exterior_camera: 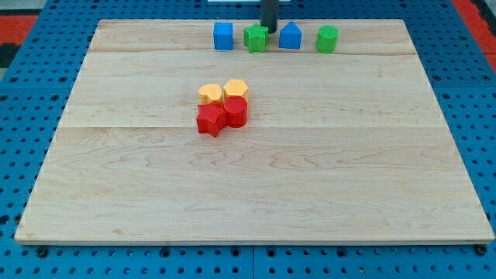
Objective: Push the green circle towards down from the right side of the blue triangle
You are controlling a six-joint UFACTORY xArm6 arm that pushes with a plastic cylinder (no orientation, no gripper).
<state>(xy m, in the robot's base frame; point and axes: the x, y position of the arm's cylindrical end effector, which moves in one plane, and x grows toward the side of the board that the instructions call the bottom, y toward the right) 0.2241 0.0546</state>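
Note:
The green circle (pixel 327 39) sits near the view's top edge of the wooden board (pixel 256 186), just right of the blue triangle (pixel 290 36). A small gap separates them. My tip (pixel 268 29) comes down from the view's top, between the green star (pixel 256 38) and the blue triangle. It is close to the star's upper right corner and well to the left of the green circle. A blue cube (pixel 223 36) is at the left end of this row.
A tight cluster lies left of the board's centre: a yellow heart-like block (pixel 209 94), a yellow hexagon (pixel 235 88), a red star (pixel 210 119) and a red circle (pixel 236 111). Blue pegboard surrounds the board.

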